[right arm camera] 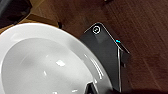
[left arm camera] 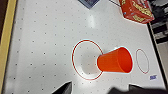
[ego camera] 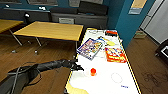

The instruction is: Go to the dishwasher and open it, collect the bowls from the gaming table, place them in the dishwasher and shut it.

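The left arm is reaching in from the left toward the gaming table (ego camera: 107, 82), which here is showing a white, dot-patterned top with a yellow edge. The left gripper (ego camera: 79, 67) is hovering over the near left part of that top. In the left wrist view its fingers (left arm camera: 62, 88) are standing wide apart, gripping nothing, just short of a red ring (left arm camera: 83, 62). That ring is a flat mark on the white top (left arm camera: 37, 37). An orange cup (left arm camera: 115, 60) is standing upright, its narrow base on the ring's edge and its mouth facing up; the head view is showing it (ego camera: 93, 71) just beside the gripper. Beyond the cup a thin red ring (left arm camera: 142, 61) is lying apart from both, another mark on the top. Farther along the table a blue box (ego camera: 89, 48) and a red box (ego camera: 115, 54) are lying side by side. Wooden tables (ego camera: 50, 30) are standing to the left. The right gripper (right arm camera: 91, 88) is holding a white bowl (right arm camera: 37, 65) by its rim, a dark fingertip lying over the edge, with the bowl hanging above the dark wooden floor (right arm camera: 140, 22).
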